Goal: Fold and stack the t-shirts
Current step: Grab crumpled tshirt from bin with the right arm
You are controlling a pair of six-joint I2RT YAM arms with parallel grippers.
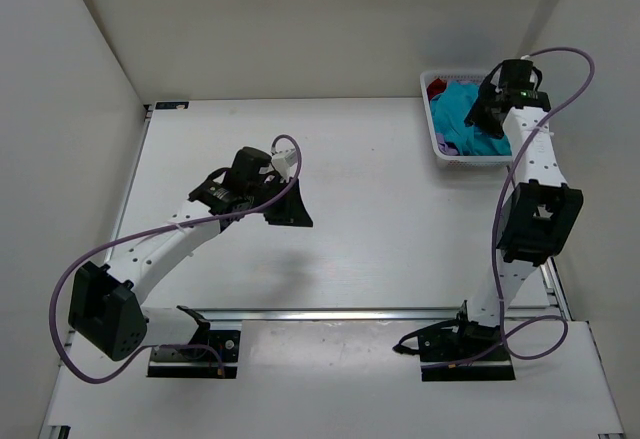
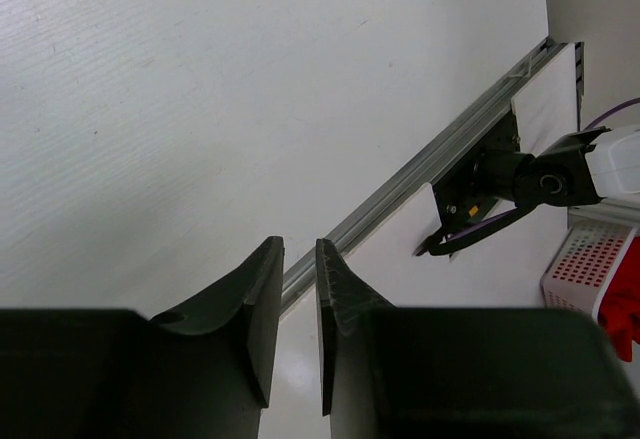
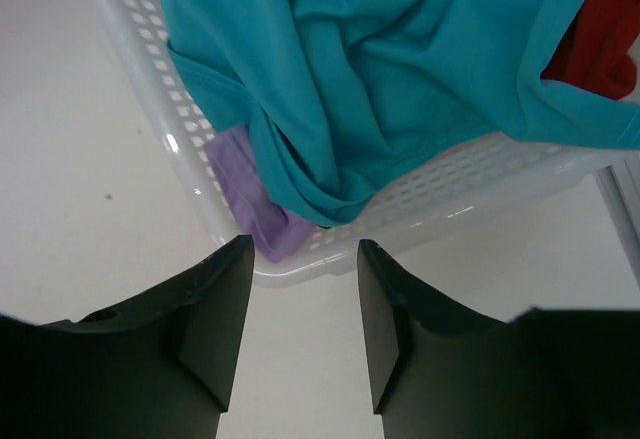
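Observation:
A white perforated basket [image 1: 440,151] stands at the table's far right. It holds a crumpled teal t-shirt [image 1: 462,109], a red one [image 1: 437,88] and a purple one. In the right wrist view the teal shirt [image 3: 380,79] spills over the basket wall [image 3: 470,174], the purple shirt [image 3: 255,204] hangs at its corner and the red one [image 3: 600,39] lies behind. My right gripper [image 1: 479,119] [image 3: 305,249] is open and empty, high up close to the basket rim. My left gripper [image 1: 300,217] [image 2: 300,244] hovers over mid-table, empty, its jaws nearly together.
An aluminium rail [image 1: 380,312] crosses the near table edge in front of both arm bases. White enclosure walls stand on the left, back and right. The left wrist view shows the right arm's base [image 2: 480,184] and the basket's corner [image 2: 590,259].

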